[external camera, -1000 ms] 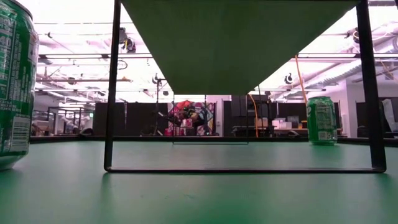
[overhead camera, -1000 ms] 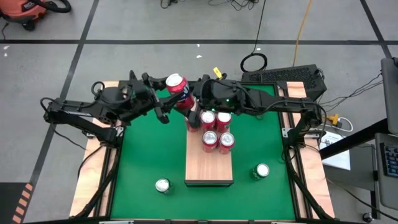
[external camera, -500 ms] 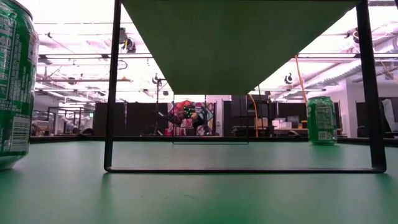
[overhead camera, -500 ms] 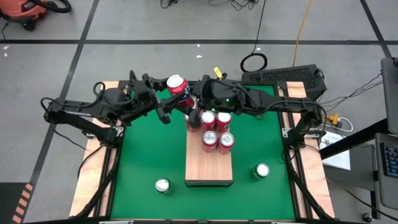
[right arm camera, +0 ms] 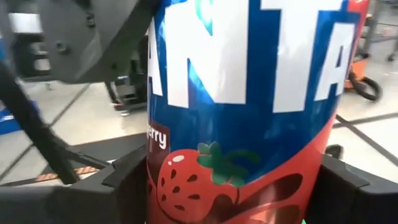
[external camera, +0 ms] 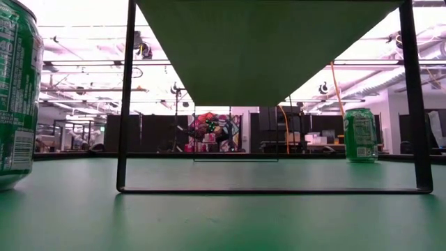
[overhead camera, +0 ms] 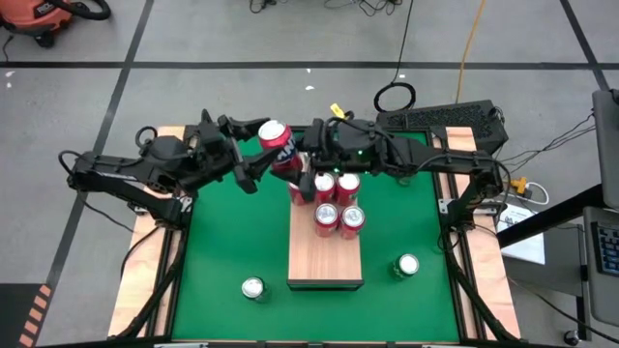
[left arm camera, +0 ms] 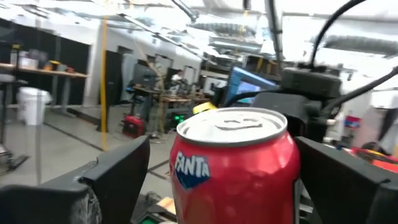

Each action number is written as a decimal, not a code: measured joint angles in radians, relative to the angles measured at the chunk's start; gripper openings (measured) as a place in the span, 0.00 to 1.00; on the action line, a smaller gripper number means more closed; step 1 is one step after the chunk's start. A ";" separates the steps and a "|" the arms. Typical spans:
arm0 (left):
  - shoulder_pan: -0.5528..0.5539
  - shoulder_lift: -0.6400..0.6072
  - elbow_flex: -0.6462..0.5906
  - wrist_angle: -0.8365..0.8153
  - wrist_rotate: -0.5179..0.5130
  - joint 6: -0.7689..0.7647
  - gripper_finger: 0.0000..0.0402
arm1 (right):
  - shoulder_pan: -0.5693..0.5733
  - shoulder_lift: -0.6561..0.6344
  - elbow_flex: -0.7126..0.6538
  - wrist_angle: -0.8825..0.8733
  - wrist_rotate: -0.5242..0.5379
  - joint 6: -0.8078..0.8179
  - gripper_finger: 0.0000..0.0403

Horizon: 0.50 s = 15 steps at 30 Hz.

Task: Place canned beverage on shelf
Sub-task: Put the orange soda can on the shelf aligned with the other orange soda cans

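Shelf of pale wood runs down the middle of the green table, five red cans crowding its far end. Up above that far edge, the red Fanta can hangs tilted in the air. Right gripper clasps it around the body, and the left gripper stands spread on either side. Two green cans wait down front.

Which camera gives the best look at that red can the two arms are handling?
The left wrist view: the red can fills it, lid and Fanta logo visible. The right wrist view shows only its label up close, the high view shows it small, and the low view does not show it at all.
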 joint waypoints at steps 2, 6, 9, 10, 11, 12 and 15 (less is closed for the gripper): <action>0.000 -0.009 0.000 -0.003 0.017 -0.010 0.95 | 0.000 0.000 0.000 0.010 -0.017 0.002 0.73; 0.001 -0.024 0.002 0.016 0.096 -0.017 0.95 | 0.000 0.000 0.000 0.046 -0.084 -0.014 0.73; 0.001 -0.032 0.002 0.018 0.166 -0.016 0.92 | 0.000 0.000 0.000 0.065 -0.127 -0.037 0.73; 0.000 -0.033 0.002 0.017 0.180 -0.016 0.91 | 0.001 0.000 0.000 0.068 -0.135 -0.040 0.73; 0.000 -0.033 0.002 0.014 0.191 -0.016 0.89 | 0.001 0.000 0.000 0.068 -0.137 -0.045 0.73; 0.000 -0.032 0.002 0.009 0.201 -0.016 0.88 | 0.001 0.000 0.000 0.068 -0.136 -0.054 0.73; 0.001 -0.031 0.002 0.007 0.230 -0.016 0.83 | 0.001 0.000 0.000 0.068 -0.149 -0.061 0.73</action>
